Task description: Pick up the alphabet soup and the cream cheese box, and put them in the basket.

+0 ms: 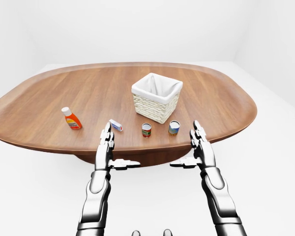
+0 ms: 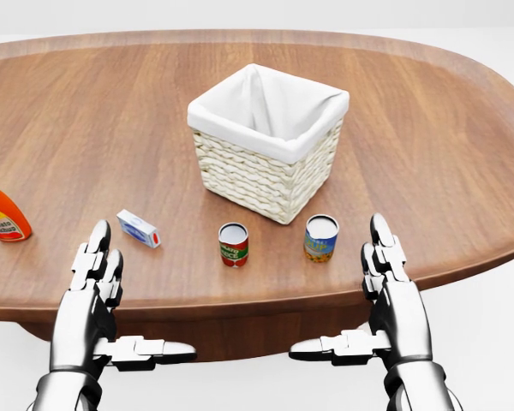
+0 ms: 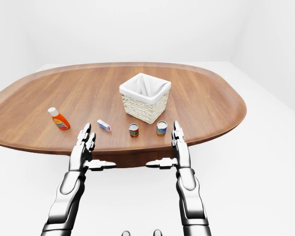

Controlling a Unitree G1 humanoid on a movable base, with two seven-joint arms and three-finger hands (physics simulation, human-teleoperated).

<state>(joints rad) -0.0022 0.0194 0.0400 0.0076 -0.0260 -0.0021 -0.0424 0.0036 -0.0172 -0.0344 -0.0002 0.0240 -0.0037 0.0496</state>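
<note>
The robot is standing at the near edge of the oval wooden table, and the approach step is the one in hand: nothing is being held yet. Both hands are hovering just short of the table edge with palms facing each other, fingers stretched wide and straight, thumbs pointing inward; the left hand is empty and so is the right hand. The alphabet soup, a small can with a blue and yellow label, is standing upright near the table edge, closest to the right hand and a little right of centre. The cream cheese box is lying flat to its left, closest to the left hand. Another can, with a red label, is standing just left of the soup, and an orange sauce bottle is sitting at the far left. The basket, woven with a white cloth lining, is resting just beyond the two cans, open and seemingly empty. The next move, as I judge it, is calling for one hand to reach over the edge, probably the left toward the box or the right toward the soup, taking care not to knock the neighbouring can while closing fingers around the target.
</note>
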